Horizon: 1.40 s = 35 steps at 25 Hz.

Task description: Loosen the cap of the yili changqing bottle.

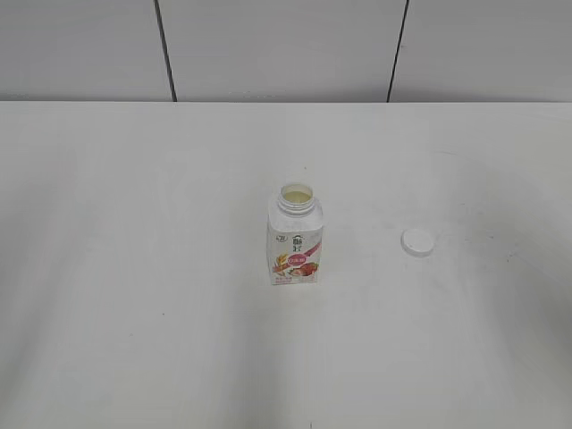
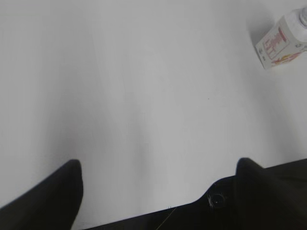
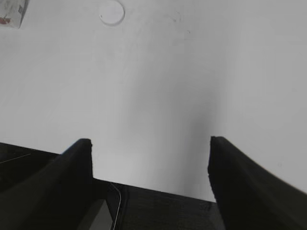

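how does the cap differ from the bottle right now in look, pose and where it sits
The cap is a low flat disc lying on the table; the yili changqing bottle is taller and stands upright.
The cap is plain white; the bottle carries a pink-red label.
The cap sits apart, to the bottle's right in the exterior view, leaving the bottle's neck open with pale liquid visible inside.
Both are white plastic, rest on the table, and neither is held by a gripper.

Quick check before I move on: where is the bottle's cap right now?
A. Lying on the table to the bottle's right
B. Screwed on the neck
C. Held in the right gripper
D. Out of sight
A: the cap lies on the table, apart from the open-necked bottle.
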Available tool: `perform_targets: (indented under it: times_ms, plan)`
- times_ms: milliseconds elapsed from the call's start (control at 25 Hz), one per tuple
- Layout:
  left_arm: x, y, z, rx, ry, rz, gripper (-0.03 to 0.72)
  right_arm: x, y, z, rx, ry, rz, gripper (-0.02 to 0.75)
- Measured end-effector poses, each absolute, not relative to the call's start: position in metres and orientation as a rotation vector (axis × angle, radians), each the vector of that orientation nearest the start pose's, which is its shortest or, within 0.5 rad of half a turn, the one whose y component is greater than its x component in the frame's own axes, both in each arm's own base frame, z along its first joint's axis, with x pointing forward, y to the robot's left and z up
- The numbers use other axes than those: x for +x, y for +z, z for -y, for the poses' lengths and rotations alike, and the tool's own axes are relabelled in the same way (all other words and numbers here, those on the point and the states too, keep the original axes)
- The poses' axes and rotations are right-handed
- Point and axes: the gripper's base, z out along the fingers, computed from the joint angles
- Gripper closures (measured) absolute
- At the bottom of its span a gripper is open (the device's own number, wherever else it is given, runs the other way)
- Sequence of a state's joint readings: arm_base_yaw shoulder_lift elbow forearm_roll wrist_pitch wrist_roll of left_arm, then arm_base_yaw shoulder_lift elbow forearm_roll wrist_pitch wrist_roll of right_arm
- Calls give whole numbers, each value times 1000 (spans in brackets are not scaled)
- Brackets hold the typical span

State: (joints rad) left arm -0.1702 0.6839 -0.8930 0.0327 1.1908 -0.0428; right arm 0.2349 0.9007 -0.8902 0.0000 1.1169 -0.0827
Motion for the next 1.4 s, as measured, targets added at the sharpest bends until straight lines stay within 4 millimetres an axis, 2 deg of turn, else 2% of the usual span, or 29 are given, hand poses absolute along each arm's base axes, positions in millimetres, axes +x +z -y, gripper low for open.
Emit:
perform_targets:
  times_ms: [200, 440, 720, 840, 1040, 1160, 1280, 1400]
  plan:
    - [67, 362, 10, 158, -76, -2378, 102, 101, 312, -24, -403, 59, -2516, 147]
    - [41, 367, 7, 153, -108, -2275, 102, 65, 288, -16, -394, 64, -2456, 147]
    - [19, 367, 4, 162, -119, -2188, 102, 30, 279, -7, -373, 74, -2319, 147]
    - [10, 354, 3, 169, -128, -2182, 102, 16, 281, -4, -358, 81, -2228, 147]
    - [1, 314, 5, 177, -166, -2221, 102, -6, 278, 1, -332, 91, -2066, 152]
    - [-5, 296, 5, 184, -185, -2219, 102, -9, 278, 3, -322, 83, -2039, 162]
    - [-15, 285, 4, 249, -169, -2166, 102, -9, 278, 3, -313, 83, -2040, 164]
    - [-23, 285, 6, 317, -177, -2093, 102, -9, 278, 4, -307, 80, -2038, 164]
